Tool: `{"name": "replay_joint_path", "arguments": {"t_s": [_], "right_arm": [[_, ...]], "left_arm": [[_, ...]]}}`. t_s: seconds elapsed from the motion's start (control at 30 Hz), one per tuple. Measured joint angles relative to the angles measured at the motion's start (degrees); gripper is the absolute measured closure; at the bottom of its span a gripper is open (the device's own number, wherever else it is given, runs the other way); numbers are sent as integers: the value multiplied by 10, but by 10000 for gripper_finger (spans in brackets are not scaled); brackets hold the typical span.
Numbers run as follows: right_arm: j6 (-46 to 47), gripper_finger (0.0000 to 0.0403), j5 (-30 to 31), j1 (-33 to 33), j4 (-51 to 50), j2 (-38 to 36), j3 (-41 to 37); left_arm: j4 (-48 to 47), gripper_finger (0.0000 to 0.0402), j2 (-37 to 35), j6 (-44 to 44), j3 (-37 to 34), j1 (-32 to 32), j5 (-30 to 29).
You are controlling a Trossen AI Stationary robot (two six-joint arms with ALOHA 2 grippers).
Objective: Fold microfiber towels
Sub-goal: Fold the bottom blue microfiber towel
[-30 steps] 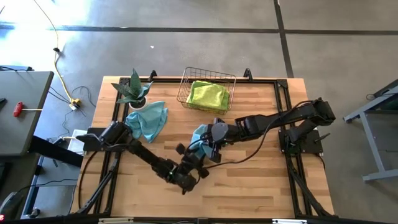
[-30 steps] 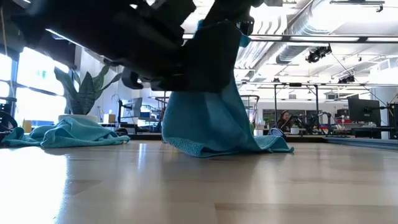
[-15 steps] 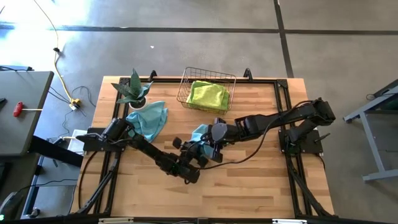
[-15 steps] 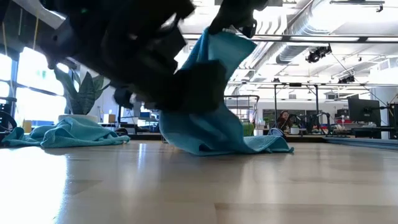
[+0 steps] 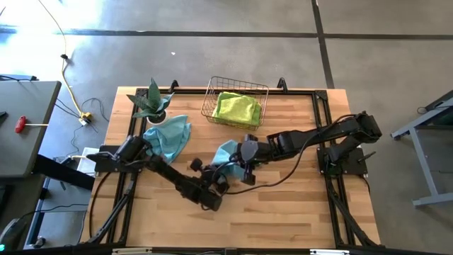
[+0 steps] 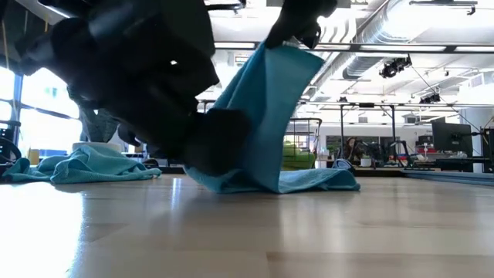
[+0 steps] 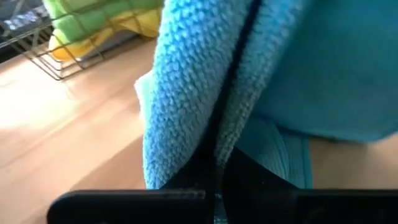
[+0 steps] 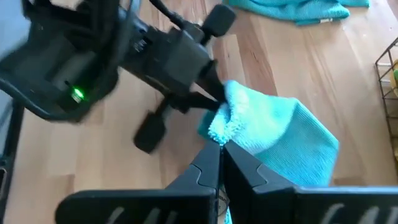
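High view: both my hands, left hand [image 5: 214, 180] and right hand [image 5: 243, 170], pinch the teal towel [image 5: 226, 152] mid-desk, not spread out; another teal towel [image 5: 168, 137] waits at ten o'clock; lime towel [image 5: 236, 108] sits in the basket [image 5: 210, 91].

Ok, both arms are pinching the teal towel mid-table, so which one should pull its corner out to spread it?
Probably the left gripper: shut on the teal towel at its low near edge, open table beside it. The right gripper holds the raised corner.
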Motion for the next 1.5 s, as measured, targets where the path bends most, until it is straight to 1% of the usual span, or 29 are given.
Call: {"name": "replay_joint_path", "arguments": {"t_s": [0.07,0.2,0.33,0.43,0.53,0.67,0.73,0.83,0.9,1.0,1.2,1.3,1.37,1.43,1.5], "right_arm": [[-10,403,0,0,-14,0,0],[-58,403,0,0,-46,0,0],[-88,403,5,10,-53,0,0],[-105,403,23,21,-49,2,0],[-116,403,26,31,-48,3,0],[-113,403,26,47,-47,9,0],[-113,402,26,54,-49,11,0],[-98,396,28,65,-48,14,0],[-94,382,36,71,-47,15,0],[-108,347,54,82,-58,16,0],[-113,262,57,99,-61,17,0],[-80,234,59,114,-73,17,0],[-55,225,76,132,-61,20,-11],[-40,223,110,159,-32,21,-46],[-25,224,147,183,19,23,-89]], "left_arm": [[0,400,-2,14,0,-12,11],[-1,401,-33,54,0,-41,38],[2,401,-77,124,0,-64,93],[2,401,-112,181,0,-73,165],[2,401,-136,225,0,-74,259],[8,401,-149,256,0,-67,377],[8,401,-149,259,0,-62,414],[6,401,-149,258,0,-58,428],[7,401,-149,256,0,-58,428],[8,402,-149,252,0,-58,429],[11,402,-149,252,0,-58,451],[19,402,-149,252,0,-58,464],[21,402,-149,252,0,-58,473],[21,402,-149,256,0,-58,474],[22,402,-149,267,0,-58,475]]}}
